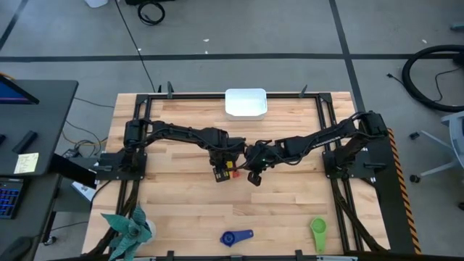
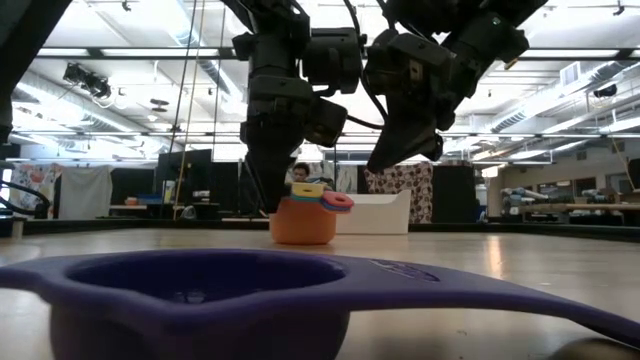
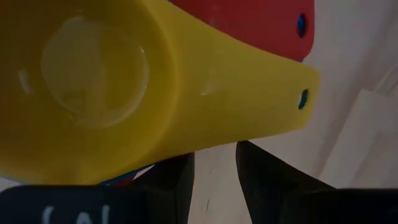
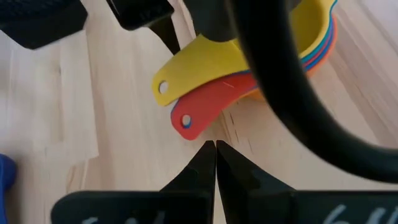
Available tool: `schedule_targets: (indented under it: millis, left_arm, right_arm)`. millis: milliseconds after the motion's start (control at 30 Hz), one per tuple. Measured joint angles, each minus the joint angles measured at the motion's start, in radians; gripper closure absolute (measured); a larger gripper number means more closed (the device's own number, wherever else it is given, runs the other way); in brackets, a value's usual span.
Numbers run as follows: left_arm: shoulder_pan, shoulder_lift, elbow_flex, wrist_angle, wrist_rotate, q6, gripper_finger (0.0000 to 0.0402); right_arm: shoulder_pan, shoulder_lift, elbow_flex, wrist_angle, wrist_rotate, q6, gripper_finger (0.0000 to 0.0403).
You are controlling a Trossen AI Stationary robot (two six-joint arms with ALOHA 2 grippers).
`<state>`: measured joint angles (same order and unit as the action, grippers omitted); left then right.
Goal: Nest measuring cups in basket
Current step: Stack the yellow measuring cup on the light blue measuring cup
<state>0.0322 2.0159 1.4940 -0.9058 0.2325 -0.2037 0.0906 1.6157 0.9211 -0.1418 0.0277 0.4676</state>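
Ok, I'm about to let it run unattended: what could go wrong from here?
The yellow plastic measuring cup and red plastic measuring cup lie nested with handles fanned apart; the left gripper, fingers open beside them, could knock them loose. The right gripper, fingers shut, hangs close by, so the arms might clash. The white shallow basket stands well away: cups could spill in the carry.

Wooden bench (image 1: 188, 210) fills the middle of the overhead shot, teal spiky fake plant (image 1: 130, 228) sits at its lower left corner, dark desk (image 1: 36, 123) with a yellow sticky note (image 1: 26, 162) at far left.
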Motion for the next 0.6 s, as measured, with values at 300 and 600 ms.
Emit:
schedule_targets:
  millis: [300, 600]
  left_arm:
    - [0.000, 0.000, 0.002, -0.010, 0.014, 0.030, 0.0278]
    - [0.000, 0.000, 0.002, 0.044, 0.060, 0.042, 0.0278]
  right_arm:
    - [-0.039, 0.003, -0.028, 0.020, -0.057, 0.025, 0.0385]
    - [-0.073, 0.015, -0.040, 0.019, -0.071, -0.037, 0.0393]
